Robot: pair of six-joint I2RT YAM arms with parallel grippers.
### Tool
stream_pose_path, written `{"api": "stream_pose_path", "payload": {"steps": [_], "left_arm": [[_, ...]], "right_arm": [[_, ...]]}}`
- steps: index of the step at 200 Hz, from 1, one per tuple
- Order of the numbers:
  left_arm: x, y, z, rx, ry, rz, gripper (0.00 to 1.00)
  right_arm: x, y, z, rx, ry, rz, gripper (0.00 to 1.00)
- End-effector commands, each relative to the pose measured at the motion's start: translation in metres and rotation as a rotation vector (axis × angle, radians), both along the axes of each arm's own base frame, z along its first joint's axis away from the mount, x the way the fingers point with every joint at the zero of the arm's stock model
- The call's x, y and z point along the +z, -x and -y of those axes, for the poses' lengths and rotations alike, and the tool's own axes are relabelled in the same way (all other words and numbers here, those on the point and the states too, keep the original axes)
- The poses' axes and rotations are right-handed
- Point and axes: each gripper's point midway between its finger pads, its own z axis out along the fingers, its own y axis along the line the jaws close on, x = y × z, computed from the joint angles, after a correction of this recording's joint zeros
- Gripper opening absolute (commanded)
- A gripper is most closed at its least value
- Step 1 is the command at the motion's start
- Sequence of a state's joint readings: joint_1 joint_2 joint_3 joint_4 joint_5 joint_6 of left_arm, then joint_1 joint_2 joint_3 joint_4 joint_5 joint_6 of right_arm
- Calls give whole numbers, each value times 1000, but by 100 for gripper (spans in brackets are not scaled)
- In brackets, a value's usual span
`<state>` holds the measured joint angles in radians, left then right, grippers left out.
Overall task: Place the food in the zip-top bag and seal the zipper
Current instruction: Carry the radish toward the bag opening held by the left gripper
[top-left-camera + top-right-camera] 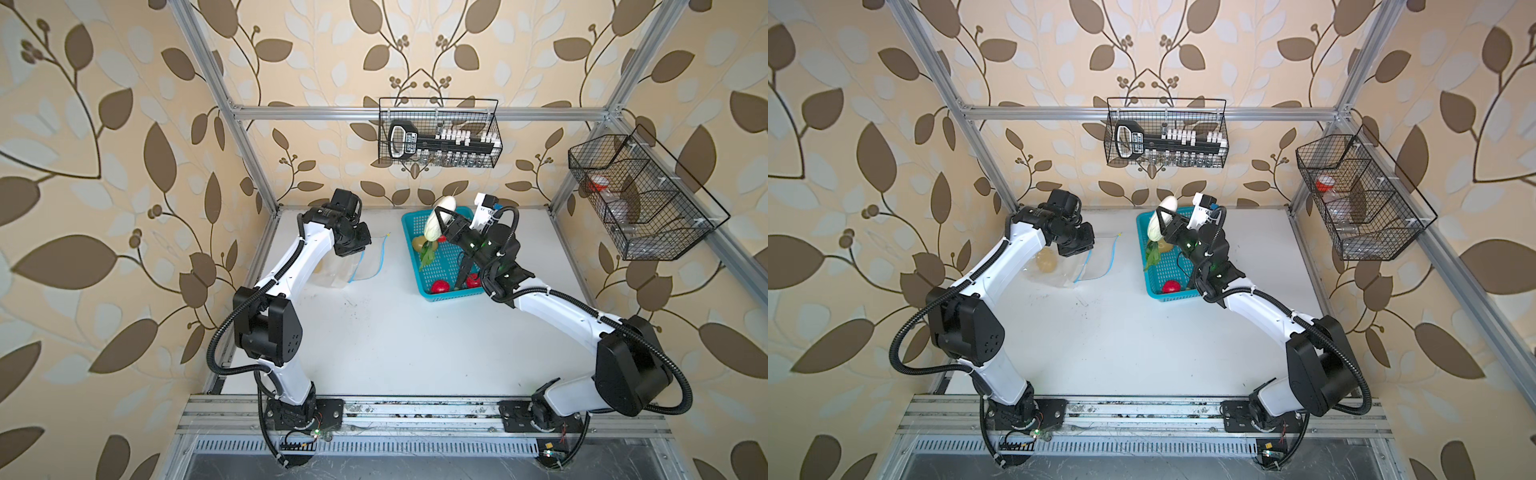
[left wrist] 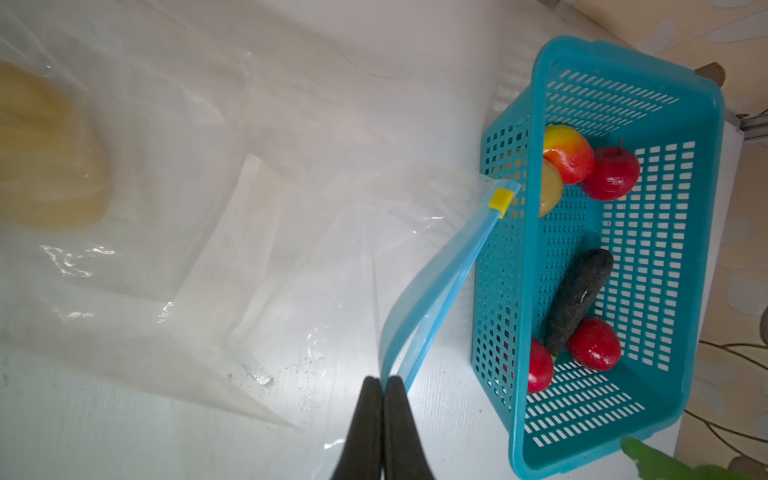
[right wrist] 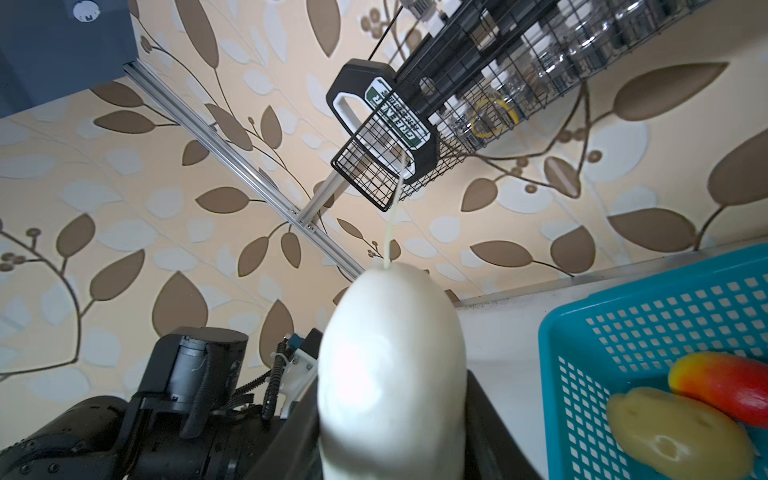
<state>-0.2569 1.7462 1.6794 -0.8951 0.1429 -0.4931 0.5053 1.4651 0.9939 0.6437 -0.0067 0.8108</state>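
Note:
The clear zip-top bag (image 1: 361, 266) (image 2: 249, 249) lies on the white table with a tan potato (image 1: 1045, 261) (image 2: 41, 158) inside. My left gripper (image 2: 384, 380) is shut on the blue zipper (image 2: 440, 291) strip, lifting one lip so the mouth gapes; the yellow slider (image 2: 500, 198) sits at the far end. My right gripper (image 1: 442, 226) (image 3: 392, 415) is shut on the white oblong vegetable (image 1: 436, 222) (image 3: 390, 353), held above the turquoise basket (image 1: 449, 296) (image 2: 540, 124). Green leaves (image 1: 426, 257) hang below it. In the basket lie red fruits (image 2: 611, 174), a red-yellow fruit (image 2: 569, 153), a potato (image 2: 550, 193) and the eggplant (image 2: 577, 299).
A black wire basket (image 1: 440, 137) with a tool and small jars hangs on the back rail. Another wire basket (image 1: 640, 199) hangs on the right rail. Aluminium frame posts (image 1: 249, 166) stand at the table's corners. The turquoise basket stands just right of the bag's mouth.

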Motion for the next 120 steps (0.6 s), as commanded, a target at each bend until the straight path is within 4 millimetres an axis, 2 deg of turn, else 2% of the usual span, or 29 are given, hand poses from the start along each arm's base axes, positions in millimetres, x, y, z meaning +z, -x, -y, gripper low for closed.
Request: {"api": "stream_pose_path", "payload": {"steps": [1,36,66,95,120], "left_arm": [[14,-3,10,0,36,1,0],[24,-9,20,-14,80,-2,0],[44,-8,35,-73,108,40,0],[60,-5,38,-90,131,71,0],[66,-1,39,-101,142,78,0]], "right_arm": [[22,1,-9,11,-34,73,27],[27,1,-20,27,-51,96,27],[34,0,-33,65,-91,122,26],[42,2,-40,65,-118,146,26],[49,-1,-48,67,-135,164,25]]}}
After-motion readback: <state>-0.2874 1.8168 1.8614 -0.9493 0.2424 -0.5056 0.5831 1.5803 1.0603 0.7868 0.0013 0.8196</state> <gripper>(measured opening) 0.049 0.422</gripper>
